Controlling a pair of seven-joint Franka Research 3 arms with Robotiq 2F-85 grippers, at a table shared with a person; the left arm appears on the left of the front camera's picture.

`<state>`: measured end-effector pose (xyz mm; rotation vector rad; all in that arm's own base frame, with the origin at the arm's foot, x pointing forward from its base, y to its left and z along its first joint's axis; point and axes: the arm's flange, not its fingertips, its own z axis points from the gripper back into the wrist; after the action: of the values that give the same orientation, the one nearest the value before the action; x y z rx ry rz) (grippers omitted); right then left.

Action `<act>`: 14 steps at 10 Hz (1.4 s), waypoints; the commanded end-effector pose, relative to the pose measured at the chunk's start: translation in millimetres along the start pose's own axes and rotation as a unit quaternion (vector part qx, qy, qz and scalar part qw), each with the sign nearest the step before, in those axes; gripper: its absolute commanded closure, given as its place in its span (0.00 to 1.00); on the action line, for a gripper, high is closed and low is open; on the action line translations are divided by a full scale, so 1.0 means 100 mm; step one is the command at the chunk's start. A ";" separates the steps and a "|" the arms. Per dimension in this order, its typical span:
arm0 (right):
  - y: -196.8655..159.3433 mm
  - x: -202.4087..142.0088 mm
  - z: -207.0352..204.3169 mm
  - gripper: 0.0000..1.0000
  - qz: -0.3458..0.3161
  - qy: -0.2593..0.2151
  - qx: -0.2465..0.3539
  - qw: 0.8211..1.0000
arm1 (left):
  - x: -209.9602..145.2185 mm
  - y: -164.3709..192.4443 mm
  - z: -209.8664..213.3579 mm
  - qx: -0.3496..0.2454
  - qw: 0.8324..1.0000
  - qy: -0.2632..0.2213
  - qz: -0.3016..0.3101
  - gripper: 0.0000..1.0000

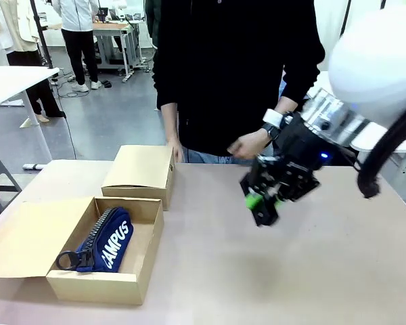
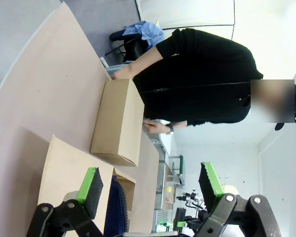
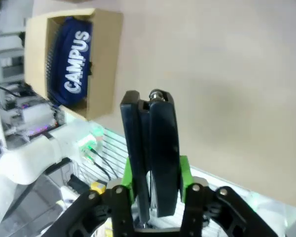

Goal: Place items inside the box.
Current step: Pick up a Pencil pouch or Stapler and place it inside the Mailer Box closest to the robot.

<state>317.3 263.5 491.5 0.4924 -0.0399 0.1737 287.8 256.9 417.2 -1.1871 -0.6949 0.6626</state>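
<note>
Right hand grips the black stapler between its green pads, narrowed onto the body. The stapler stands up along the fingers with its hinge pin at the far tip. Held this way, by its lower half and end-on, it looks ready to be lowered nose first into a narrow space. Its shell is smooth, hard plastic, two long rounded slabs lying one against the other, with a small metal pin glinting at the top.

Left hand waits wide apart and holds nothing, its green pads facing each other across the gap, hanging on the near side of the box, probably to keep clear.

Below the right hand lies the surface, a matt, pale brown sheet. The hand hangs above its right part, well apart from the box. This box is plain brown cardboard, shallow and rectangular, with its flap folded out flat to the left so the top stays free. Inside lies the navy pouch, soft fabric with white "CAMPUS" lettering, a ribbed zip along one edge and a black ring at its near end. It lies aslant, leaving a strip of bare floor on the right where the stapler could go.

Just behind stands a second cardboard box, shut. At the far edge a person in a black top stands, one hand loosely curled near the robot's wrist.
</note>
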 end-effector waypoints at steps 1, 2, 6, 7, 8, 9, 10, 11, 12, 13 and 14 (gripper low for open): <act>0.55 0.51 -0.43 0.59 0.027 -0.057 0.030 0.998 | -0.01 0.00 0.01 -0.010 1.000 -0.001 -0.004 0.00; 0.87 0.70 -0.71 0.59 0.046 -0.056 0.027 0.997 | -0.01 0.00 0.01 -0.010 1.000 -0.001 -0.004 0.00; 1.23 0.60 -1.13 0.59 0.090 -0.020 0.037 0.995 | -0.01 0.00 0.01 -0.010 1.000 -0.001 -0.004 0.00; 1.23 0.60 -1.13 0.59 0.090 -0.020 0.037 0.995 | -0.01 0.00 0.01 -0.010 1.000 -0.001 -0.004 0.00; 1.23 0.60 -1.13 0.59 0.090 -0.020 0.037 0.995 | -0.01 0.00 0.01 -0.010 1.000 -0.001 -0.004 0.00; 1.43 0.65 -1.46 0.59 0.117 0.007 0.039 0.992 | -0.01 0.00 0.01 -0.010 1.000 -0.001 -0.004 0.00; 1.58 0.66 -1.63 0.59 0.073 0.030 -0.015 0.997 | -0.01 0.00 0.01 -0.010 1.000 -0.001 -0.004 0.00; 1.66 0.71 -1.74 0.59 0.047 0.041 -0.012 0.998 | -0.01 0.00 0.01 -0.010 1.000 -0.001 -0.004 0.00; 1.73 0.74 -1.83 0.59 0.033 0.040 -0.005 0.999 | -0.01 0.00 0.01 -0.010 1.000 -0.001 -0.004 0.00; 1.75 0.75 -1.92 0.59 0.019 0.048 -0.002 0.999 | -0.01 0.00 0.01 -0.010 1.000 -0.001 -0.004 0.00; 1.76 0.76 -2.01 0.59 0.011 0.059 -0.004 0.998 | -0.01 0.00 0.01 -0.010 1.000 -0.001 -0.004 0.00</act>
<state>352.9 507.5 394.1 0.4827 0.0521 0.2528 288.0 257.0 417.0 -1.1869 -0.6942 0.6630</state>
